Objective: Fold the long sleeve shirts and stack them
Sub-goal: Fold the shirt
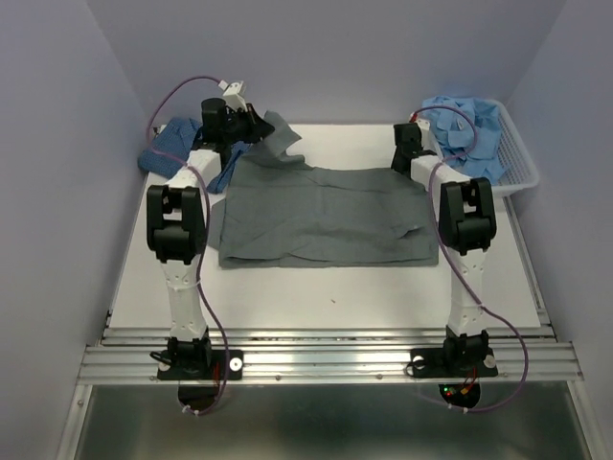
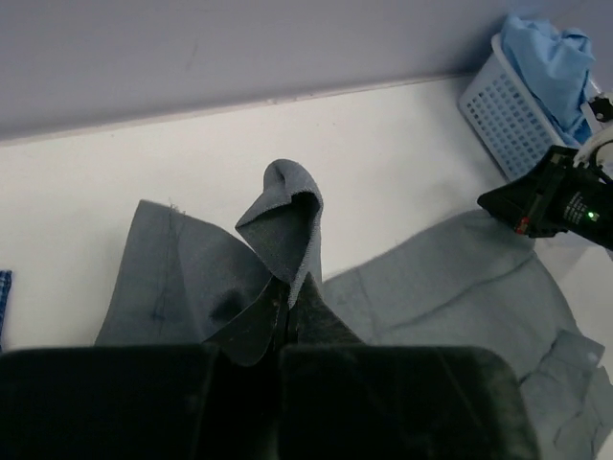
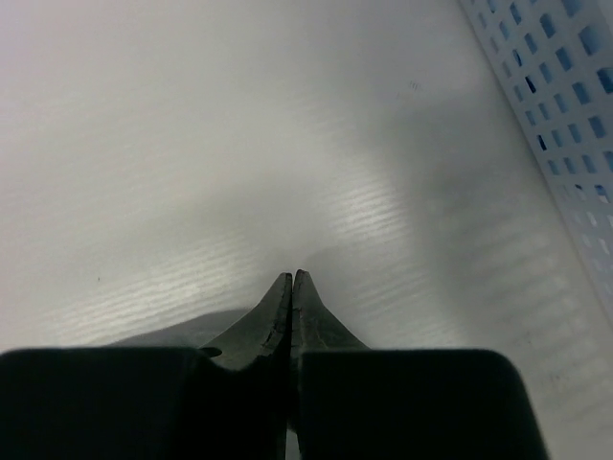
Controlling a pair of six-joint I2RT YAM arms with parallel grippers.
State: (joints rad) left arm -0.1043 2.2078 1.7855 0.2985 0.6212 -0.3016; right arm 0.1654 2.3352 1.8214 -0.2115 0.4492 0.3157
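Jaws of the left gripper (image 2: 290,286) are pinched together on a raised fold of the grey shirt (image 2: 287,206), holding it above the table (image 1: 316,297) at the garment's far left corner. Across from it, the right gripper (image 3: 292,278) is closed too, its tips down near the shirt's far right corner. We see a sliver of grey cloth beside its fingers but cannot tell whether any is caught between them.

The shirt lies spread across the middle of the table between the two arms, wrinkled along its near edge. A dark blue shirt (image 1: 172,144) sits folded at the far left, just beside the grey one. Light blue shirts (image 1: 465,125) fill the white basket (image 1: 522,172) at the far right.

We judge the risk to lie on the right. If that gripper has closed on bare table, a shared lift would raise one corner only, dragging the shirt askew and bunching it toward the left. The thin pinch on the left fold could also slip.
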